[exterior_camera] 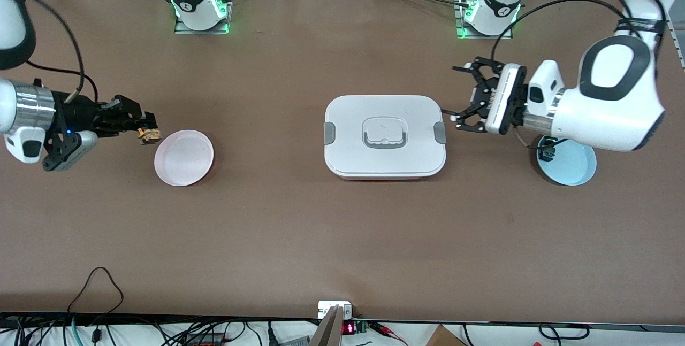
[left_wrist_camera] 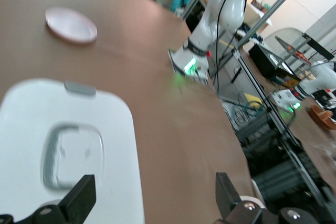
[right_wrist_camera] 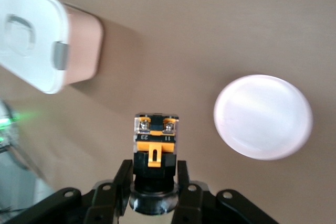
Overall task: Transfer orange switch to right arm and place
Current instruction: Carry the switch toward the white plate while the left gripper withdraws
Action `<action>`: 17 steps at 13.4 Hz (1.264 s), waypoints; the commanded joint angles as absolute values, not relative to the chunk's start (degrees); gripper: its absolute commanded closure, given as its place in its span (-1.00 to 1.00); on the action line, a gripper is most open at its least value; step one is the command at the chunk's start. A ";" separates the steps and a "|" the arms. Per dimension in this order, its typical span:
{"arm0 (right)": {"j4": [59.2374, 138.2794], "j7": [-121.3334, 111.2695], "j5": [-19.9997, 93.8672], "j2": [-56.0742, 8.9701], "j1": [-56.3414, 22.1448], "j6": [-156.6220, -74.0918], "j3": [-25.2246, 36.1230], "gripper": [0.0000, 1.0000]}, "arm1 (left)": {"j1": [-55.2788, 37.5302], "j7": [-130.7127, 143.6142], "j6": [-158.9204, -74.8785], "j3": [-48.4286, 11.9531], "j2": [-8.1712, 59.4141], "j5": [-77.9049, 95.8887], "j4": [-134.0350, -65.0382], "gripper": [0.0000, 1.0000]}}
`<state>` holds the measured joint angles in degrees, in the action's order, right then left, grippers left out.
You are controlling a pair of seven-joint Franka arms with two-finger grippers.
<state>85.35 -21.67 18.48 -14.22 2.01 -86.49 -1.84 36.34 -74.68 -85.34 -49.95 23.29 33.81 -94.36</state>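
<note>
I have the right gripper (exterior_camera: 143,128) at the middle left of the front view, jaws clamped on the orange switch (exterior_camera: 149,134); the right wrist view confirms the orange switch (right_wrist_camera: 155,150) pinched between the fingers (right_wrist_camera: 122,179), terminal end pointing outward. The switch hangs just beside the rim of the pink plate (exterior_camera: 184,157), not yet over it; I judge the handover done and placement the step in hand.

To place well, I would carry the switch over the plate's centre, descend until it is about to touch, then spread the jaws slowly so the part does not tip or roll off the rim.

Bare table surrounds the plate; the white lidded box (exterior_camera: 385,136) sits at frame centre, well apart.

The left gripper (exterior_camera: 471,97) is moving at the upper right, jaws wide and empty, beside the box and above the blue plate (exterior_camera: 575,167).
</note>
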 commanded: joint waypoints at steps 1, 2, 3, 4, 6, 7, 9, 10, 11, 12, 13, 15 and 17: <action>86.83 -15.84 8.48 -9.07 -0.96 -87.89 -1.93 1.00 | 36.47 -63.24 -79.03 -50.62 21.97 26.13 -89.58 -1.00; 88.40 -13.47 6.26 -7.14 -1.23 -88.93 -2.02 1.00 | 36.47 -57.97 -76.66 -50.62 21.97 24.71 -87.21 -1.00; 91.38 -10.75 4.24 -4.86 -1.93 -90.95 -2.11 1.00 | 36.30 -51.13 -74.81 -50.63 21.89 21.91 -84.40 -1.00; 96.19 -8.63 3.09 -1.70 -2.19 -94.27 -2.11 1.00 | 36.21 -46.11 -74.45 -50.80 21.80 17.53 -81.85 -1.00; 105.08 -8.44 2.55 2.97 -2.20 -100.26 -2.11 1.00 | 33.86 -38.88 -74.97 -49.32 16.38 11.28 -80.77 -1.00; 107.99 -8.44 2.55 3.95 -2.11 -102.63 -2.11 1.00 | 30.53 -35.89 -74.97 -45.65 14.96 9.25 -80.86 -1.00; 110.99 -8.35 2.64 3.78 -2.11 -106.15 -2.11 1.00 | 20.26 -29.91 -75.06 -33.55 13.19 9.23 -80.86 -1.00; 113.18 -8.26 2.64 3.34 -2.11 -109.22 -2.20 1.00 | 16.13 -26.05 -75.58 -27.14 11.53 9.23 -81.21 -1.00; 116.07 -8.17 2.64 2.99 -2.20 -113.25 -2.20 1.00 | 13.82 -22.27 -77.76 -23.33 9.60 9.05 -83.13 -1.00; 118.80 -8.00 2.64 2.64 -2.28 -116.95 -2.20 1.00 | 12.41 -18.67 -81.26 -20.68 7.14 9.05 -85.93 -1.00; 121.00 -8.00 2.72 1.42 -2.46 -120.81 -2.20 1.00 | 10.39 -13.59 -85.56 -17.96 3.99 8.88 -89.70 -1.00; 124.26 -8.00 2.90 -1.56 -2.64 -127.84 -2.28 1.00 | 2.77 -2.17 -88.76 -9.80 0.72 8.70 -93.50 -1.00; 128.21 -8.00 2.99 -5.00 -2.64 -136.54 -2.29 1.00 | -0.87 4.64 -88.77 -5.20 0.18 7.39 -93.60 -1.00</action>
<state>125.03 -9.12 3.47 -2.79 -2.31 -129.95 -2.19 3.50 -1.86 -86.81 -9.83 3.84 9.86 -89.87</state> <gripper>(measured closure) 0.621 0.000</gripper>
